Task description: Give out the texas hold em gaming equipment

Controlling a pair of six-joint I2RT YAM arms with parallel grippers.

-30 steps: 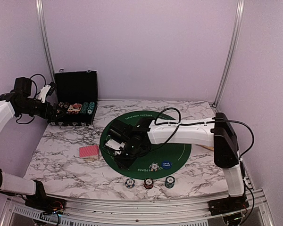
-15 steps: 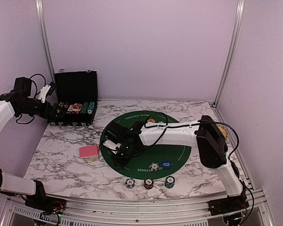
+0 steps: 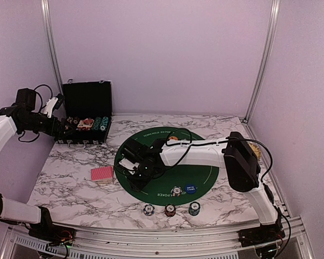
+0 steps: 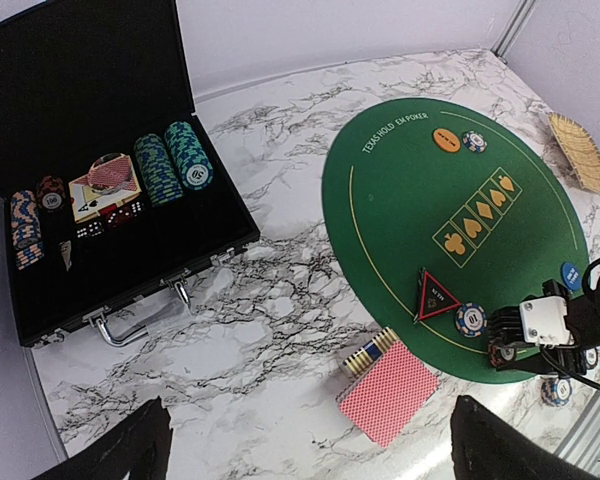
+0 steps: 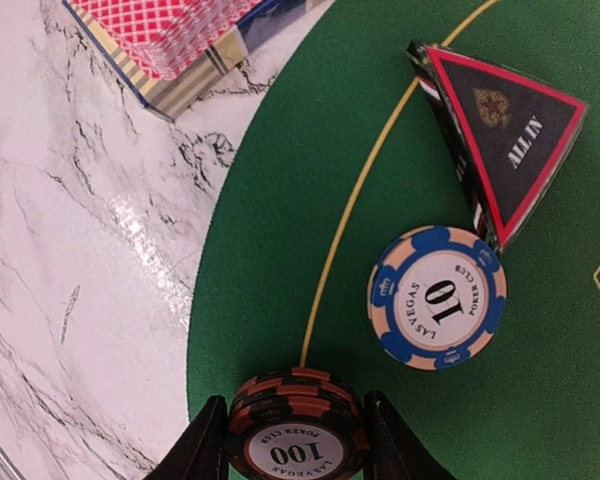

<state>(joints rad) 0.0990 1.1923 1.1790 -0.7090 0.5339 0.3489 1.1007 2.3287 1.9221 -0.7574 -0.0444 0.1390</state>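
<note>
Beside black chip: blue chip, triangle

The green mat carries "TEXAS HOLD 'EM POKER" in pale letters along its rim. The black triangle reads "ALL IN". The blue-edged chip says "LAS VEGAS" beside a large "10" — the red-and-black chip shows "100" and "POKER CLUB".
</note>
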